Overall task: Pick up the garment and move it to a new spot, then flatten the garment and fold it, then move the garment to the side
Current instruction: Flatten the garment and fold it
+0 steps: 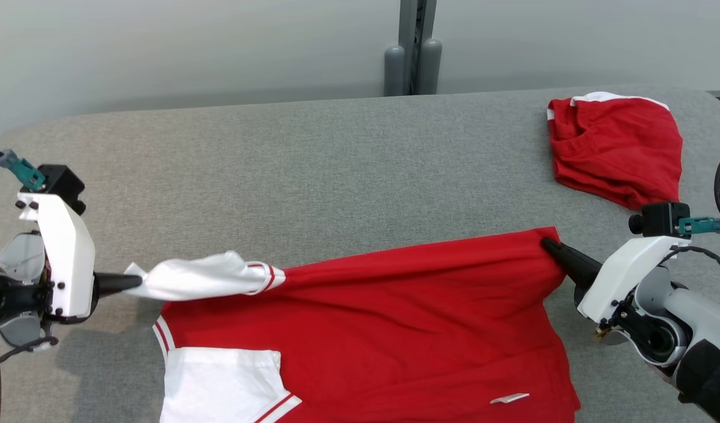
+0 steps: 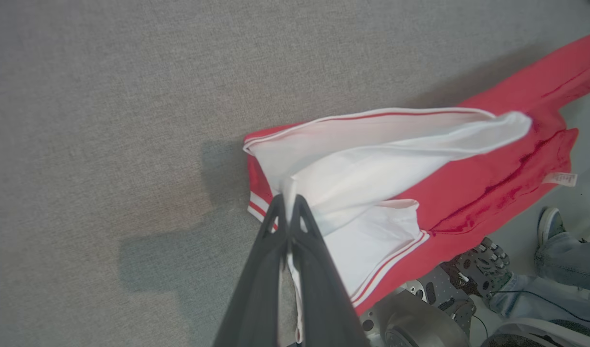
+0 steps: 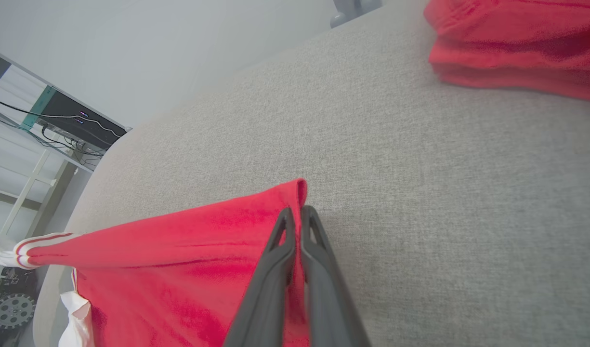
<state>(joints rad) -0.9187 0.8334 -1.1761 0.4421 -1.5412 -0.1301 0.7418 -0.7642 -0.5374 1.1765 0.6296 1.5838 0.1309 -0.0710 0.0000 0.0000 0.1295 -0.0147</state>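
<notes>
Two grippers hold a red-and-white garment [image 1: 395,311] stretched across a grey padded table [image 1: 307,164]

Head view: the left gripper [image 1: 133,282], clamped on the tip of the white sleeve [image 1: 201,276], holds it out to the left, while the right gripper [image 1: 546,242] pinches the garment's far right corner; the garment lies at the near middle of the table, and a second red garment [image 1: 618,150] sits well apart at the far right. Left wrist view: the dark fingers [image 2: 261,289] are pressed together on white cloth, with a person's shoe [image 2: 549,224] beyond the table edge. Right wrist view: that gripper's jaws are closed on the red corner, which is raised slightly off the table
</notes>
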